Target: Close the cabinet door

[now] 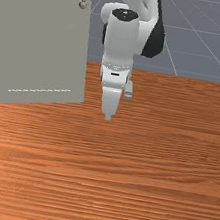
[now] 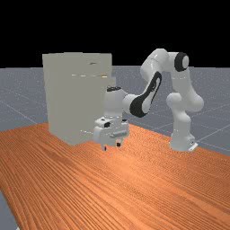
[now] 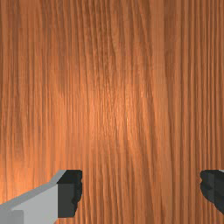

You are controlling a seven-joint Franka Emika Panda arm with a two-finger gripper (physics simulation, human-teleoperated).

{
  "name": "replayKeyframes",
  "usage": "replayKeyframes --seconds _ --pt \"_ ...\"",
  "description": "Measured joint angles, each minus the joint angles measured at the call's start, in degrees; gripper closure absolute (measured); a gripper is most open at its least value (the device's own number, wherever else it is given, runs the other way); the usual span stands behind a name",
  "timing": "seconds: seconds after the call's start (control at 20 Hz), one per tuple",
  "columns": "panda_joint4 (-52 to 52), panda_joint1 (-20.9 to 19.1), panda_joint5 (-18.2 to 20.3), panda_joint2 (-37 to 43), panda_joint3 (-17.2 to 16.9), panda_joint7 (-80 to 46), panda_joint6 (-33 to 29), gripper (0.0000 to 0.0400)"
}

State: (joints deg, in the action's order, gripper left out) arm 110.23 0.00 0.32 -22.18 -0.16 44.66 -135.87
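The gripper (image 2: pixel 111 146) stands wide in the wrist view; the front view adds a door (image 1: pixel 42 45) and knob (image 1: pixel 83 4).

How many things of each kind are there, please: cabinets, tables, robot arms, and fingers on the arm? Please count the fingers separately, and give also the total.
Cabinet: 1
Table: 1
Robot arm: 1
Fingers: 2
Total: 5

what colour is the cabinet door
The door is plain greyish beige, clearest in the front view.
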Motion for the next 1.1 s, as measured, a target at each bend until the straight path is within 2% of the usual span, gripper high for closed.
replayKeyframes --seconds 0.05,0.1,0.15,0.25,0.3,0.35,0.4,0.5,0.6,0.7,1.0,1.1 --pt "0.3 0.2 -1.0 0.0 -0.6 -0.4 0.7 0.0151" --pt "0.8 0.3 -1.4 0.3 -1.3 -1.8 1.5 0.0092" --pt "1.1 0.2 -1.7 0.5 -1.7 -2.6 1.9 0.0056" --pt "1.4 0.0 -1.9 0.8 -2.1 -3.4 2.4 0.002" --pt "7.3 0.4 -1.6 7.8 -2.7 -14.0 10.7 0.0167" --pt "9.3 0.4 -0.3 16.2 -3.0 -24.1 17.7 0.0257" --pt "9.8 0.2 1.0 22.5 -3.3 -34.3 21.6 0.0313" --pt "11.7 -0.6 3.4 28.6 -2.9 -54.9 23.9 0.0367" --pt "13.3 -1.4 5.3 30.6 -2.6 -70.0 23.9 0.0388" --pt "14.0 -1.9 6.0 31.3 -2.6 -75.5 23.7 0.0396" --pt "16.0 -1.8 6.5 34.2 -3.0 -77.9 24.5 0.04" --pt "18.9 -2.3 6.8 36.7 -4.9 -76.4 24.5 0.04"
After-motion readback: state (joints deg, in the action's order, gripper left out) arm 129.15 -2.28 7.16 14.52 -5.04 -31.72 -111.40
